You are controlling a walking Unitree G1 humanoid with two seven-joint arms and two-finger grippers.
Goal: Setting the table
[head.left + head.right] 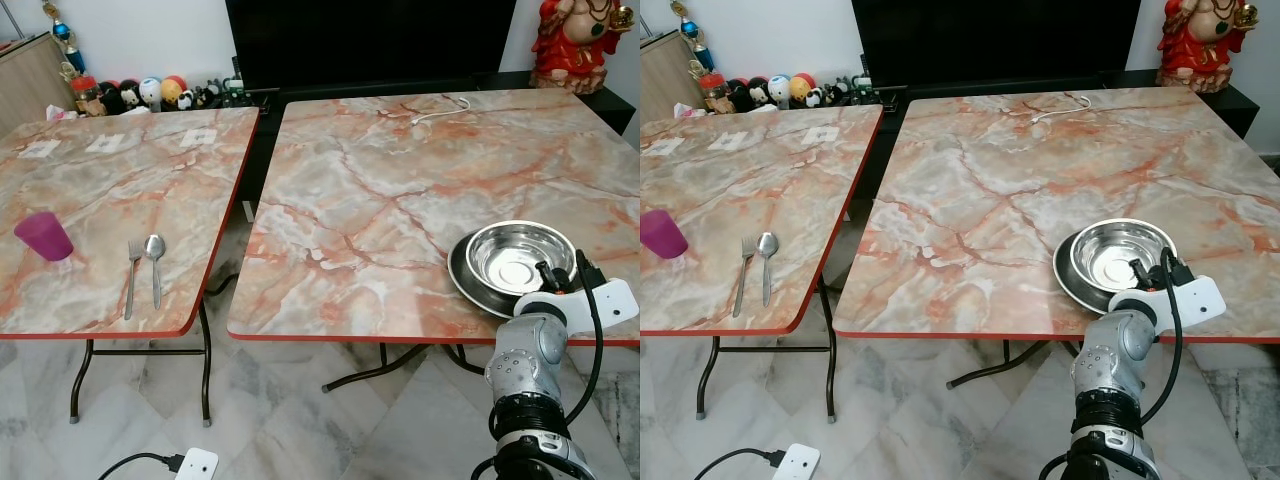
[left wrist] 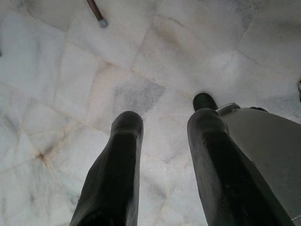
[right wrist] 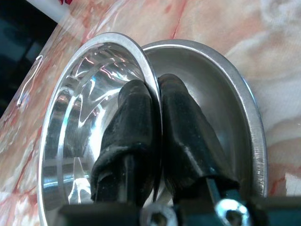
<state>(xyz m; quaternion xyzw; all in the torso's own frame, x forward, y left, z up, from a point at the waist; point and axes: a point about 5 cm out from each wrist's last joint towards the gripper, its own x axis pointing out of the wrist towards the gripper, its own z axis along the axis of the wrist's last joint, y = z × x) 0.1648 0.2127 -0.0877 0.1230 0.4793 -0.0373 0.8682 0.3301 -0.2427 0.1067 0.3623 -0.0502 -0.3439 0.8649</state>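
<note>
On the left marble table (image 1: 100,200) sit a purple cup (image 1: 43,236), a fork (image 1: 132,276) and a spoon (image 1: 155,266). The left gripper (image 2: 162,155) hangs spread above the floor. Near the right table's (image 1: 400,190) front edge, the right gripper (image 3: 153,136) pinches the steel bowl's (image 1: 520,258) rim; the bowl rests in a steel plate (image 3: 235,108).

The shiny steel bowl (image 1: 518,256) is covering most of the flat steel plate (image 1: 462,277) near the right marble table's (image 1: 400,200) front edge. The frame edge is cropping the purple plastic cup (image 1: 660,234).
</note>
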